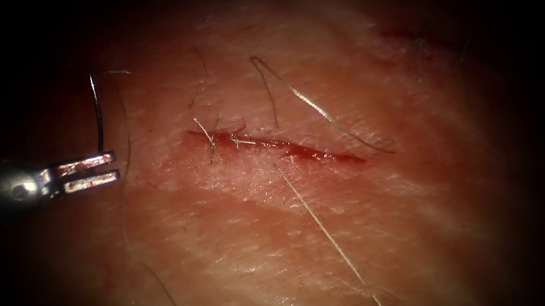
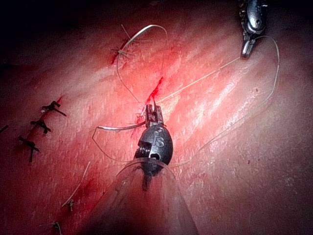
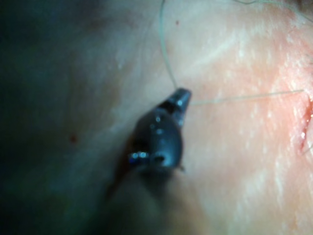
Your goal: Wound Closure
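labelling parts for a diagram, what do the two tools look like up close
Left tool: dark rounded wrist stamped with pale lettering, two thin metal fingers, on a clear tube. In the endoscope view its fingers are flat, shiny bars. Right tool: dark grey rounded head tapering to a narrow tip.

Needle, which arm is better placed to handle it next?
Probably left: the left pincer holds the needle near one end, outside the tissue, left of the cut; the right pincer holds thread.
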`<state>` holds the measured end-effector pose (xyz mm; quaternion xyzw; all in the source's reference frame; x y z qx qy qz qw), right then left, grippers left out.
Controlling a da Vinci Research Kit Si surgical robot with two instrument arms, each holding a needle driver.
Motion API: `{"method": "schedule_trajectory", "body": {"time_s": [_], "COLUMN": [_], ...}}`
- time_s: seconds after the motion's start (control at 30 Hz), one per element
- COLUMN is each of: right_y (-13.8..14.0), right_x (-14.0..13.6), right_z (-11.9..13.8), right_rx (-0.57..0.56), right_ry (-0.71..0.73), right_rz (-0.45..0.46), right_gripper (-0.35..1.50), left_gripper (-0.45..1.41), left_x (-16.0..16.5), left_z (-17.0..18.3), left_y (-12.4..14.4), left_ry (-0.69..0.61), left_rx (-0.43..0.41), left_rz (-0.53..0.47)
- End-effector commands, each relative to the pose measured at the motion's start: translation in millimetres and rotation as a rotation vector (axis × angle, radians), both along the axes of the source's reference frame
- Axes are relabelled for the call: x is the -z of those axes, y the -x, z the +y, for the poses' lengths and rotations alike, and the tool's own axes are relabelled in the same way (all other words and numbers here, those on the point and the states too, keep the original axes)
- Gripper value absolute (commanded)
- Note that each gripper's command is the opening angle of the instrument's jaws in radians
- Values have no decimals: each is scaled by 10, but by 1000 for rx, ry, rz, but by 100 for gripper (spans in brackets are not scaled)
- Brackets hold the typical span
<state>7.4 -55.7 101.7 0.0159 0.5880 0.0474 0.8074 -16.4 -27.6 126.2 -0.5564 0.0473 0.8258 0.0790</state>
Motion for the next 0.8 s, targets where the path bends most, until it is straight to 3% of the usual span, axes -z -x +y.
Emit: {"method": "schedule_trajectory", "body": {"time_s": [0.03, 0.13, 0.17, 0.2, 0.23, 0.27, 0.3, 0.37, 0.43, 0.57, 0.63, 0.67, 0.8], "right_y": [-7, -9, -7, -7, -4, 0, 4, 16, 33, 40, 41, 41, 38], "right_x": [0, 11, 16, 16, 19, 22, 24, 26, 18, -3, -17, -24, -44], "right_z": [-12, -7, 6, 6, 15, 28, 37, 57, 86, 114, 123, 125, 132], "right_rx": [12, 19, -5, -5, -32, -74, -99, -143, -155, -179, -178, -182, -189], "right_ry": [-7, -24, -31, -31, -32, -33, -35, -53, -69, -80, -91, -172, -197], "right_rz": [7, 16, 20, 20, 28, 43, 61, 95, 105, 90, 89, 122, 173], "right_gripper": [-35, -35, 41, 41, 88, 116, 126, 135, 128, 126, 133, 140, 126], "left_gripper": [-45, -45, -45, -45, -45, -45, -45, -45, -45, -45, -45, -45, -45], "left_x": [-6, -7, -7, -7, -7, -7, -7, -7, -9, -11, -11, -11, -12], "left_z": [-3, -3, -3, -3, -3, -3, -3, -3, -2, -1, -1, -1, 0], "left_y": [5, 5, 4, 4, 4, 3, 3, 2, 2, 1, 0, -1, -3], "left_ry": [-2, -2, -2, -2, -2, -2, -2, -2, -1, -1, 0, -1, -1], "left_rx": [-1, -2, -2, -2, -3, -3, -3, -4, -5, -6, -7, -8, -11], "left_rz": [-2, -2, -2, -2, -2, -2, -3, -3, -4, -5, -5, -6, -9]}}
